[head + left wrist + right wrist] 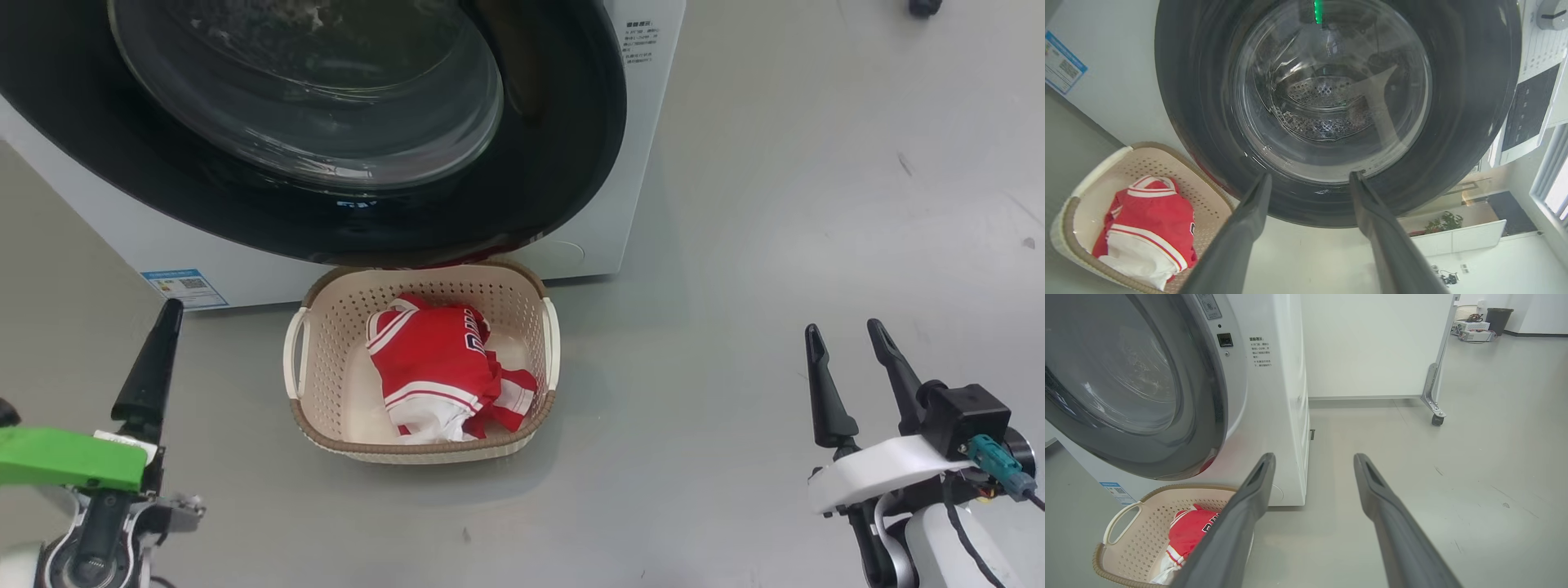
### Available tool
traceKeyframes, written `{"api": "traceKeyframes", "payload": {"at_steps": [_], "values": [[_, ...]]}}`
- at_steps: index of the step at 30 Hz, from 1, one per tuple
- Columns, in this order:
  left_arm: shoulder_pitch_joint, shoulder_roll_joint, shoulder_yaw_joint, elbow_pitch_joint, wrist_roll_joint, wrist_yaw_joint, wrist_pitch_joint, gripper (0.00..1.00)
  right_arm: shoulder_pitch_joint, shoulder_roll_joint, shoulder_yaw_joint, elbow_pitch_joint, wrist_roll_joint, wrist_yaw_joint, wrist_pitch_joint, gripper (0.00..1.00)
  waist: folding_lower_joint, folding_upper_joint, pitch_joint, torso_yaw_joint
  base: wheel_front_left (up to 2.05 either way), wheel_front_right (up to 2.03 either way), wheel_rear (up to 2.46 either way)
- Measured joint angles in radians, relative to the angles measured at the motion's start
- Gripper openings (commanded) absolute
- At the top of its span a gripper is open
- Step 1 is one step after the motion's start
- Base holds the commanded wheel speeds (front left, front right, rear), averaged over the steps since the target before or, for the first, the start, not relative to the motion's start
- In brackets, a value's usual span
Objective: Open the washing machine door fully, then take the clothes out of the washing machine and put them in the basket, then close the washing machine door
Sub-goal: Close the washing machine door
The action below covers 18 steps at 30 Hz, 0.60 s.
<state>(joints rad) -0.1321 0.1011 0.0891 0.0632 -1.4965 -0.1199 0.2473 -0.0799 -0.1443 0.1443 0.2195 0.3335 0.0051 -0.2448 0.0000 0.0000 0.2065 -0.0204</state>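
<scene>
Door [563,163] looks partly open, clothes [433,367] in basket [326,343]; left gripper [1309,174] and right gripper [1314,456] open, empty; I'd just push door shut.

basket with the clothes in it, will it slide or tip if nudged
Probably slides: the basket sits flat on a smooth grey floor. Likely light, being perforated plastic holding only soft clothes. Tipping seems unlikely, as it is low and wide.

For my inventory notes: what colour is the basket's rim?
Brown woven-look rim of the basket, clearest in head view.
</scene>
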Motion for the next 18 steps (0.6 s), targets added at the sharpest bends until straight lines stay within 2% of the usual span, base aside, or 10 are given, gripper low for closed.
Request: {"api": "traceKeyframes", "payload": {"at_steps": [10,14,18], "values": [[0.112,0.156,-0.064,-0.046,0.467,0.000,-0.187,1.00,0.037,-0.001,0.007,0.007,-0.002,0.000,0.001,1.00,0.0000,0.0000,-0.083,0.027,0.00,0.00,0.00],[0.144,0.185,-0.095,-0.058,0.632,0.001,-0.257,1.00,0.057,-0.003,0.007,0.006,-0.002,-0.001,0.002,1.00,0.0000,0.0000,-0.109,0.029,0.00,0.00,0.00],[0.167,0.196,-0.139,-0.075,0.738,0.021,-0.294,1.00,0.072,-0.006,0.007,0.005,-0.002,-0.008,0.003,1.00,0.0000,0.0000,-0.132,0.029,0.00,0.00,0.00]]}}
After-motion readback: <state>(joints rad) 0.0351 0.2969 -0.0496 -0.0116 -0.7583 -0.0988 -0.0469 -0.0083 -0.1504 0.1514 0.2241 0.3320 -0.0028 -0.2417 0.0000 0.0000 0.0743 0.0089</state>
